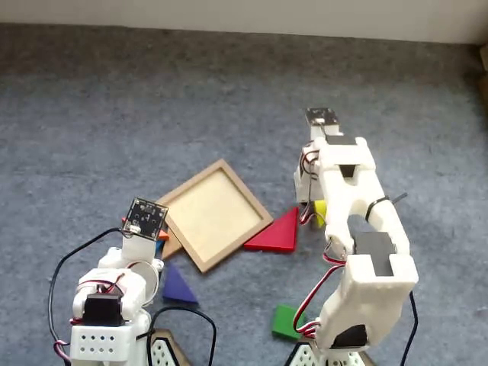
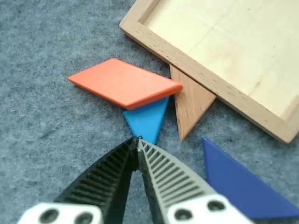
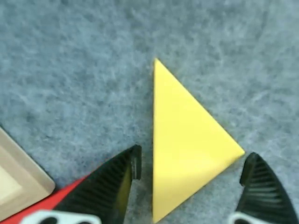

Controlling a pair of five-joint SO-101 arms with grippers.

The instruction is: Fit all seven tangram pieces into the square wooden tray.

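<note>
Closing on the yellow triangle [image 3: 187,149] is your step now. The right fingers [image 3: 191,162] stand wide apart, one on each side of it, gripping nothing. Centre them so the pads meet the edges squarely, and get fully down before you squeeze; a thin piece like this will likely pivot out on the grey surface otherwise. In the high view it lies flat, right of the tray [image 1: 249,192], just past the red triangle [image 1: 278,235]. The tray has no piece in it yet. Your left fingers [image 2: 138,140] are pressed together and empty, tips at the blue triangle's [image 2: 147,119] point.
</note>
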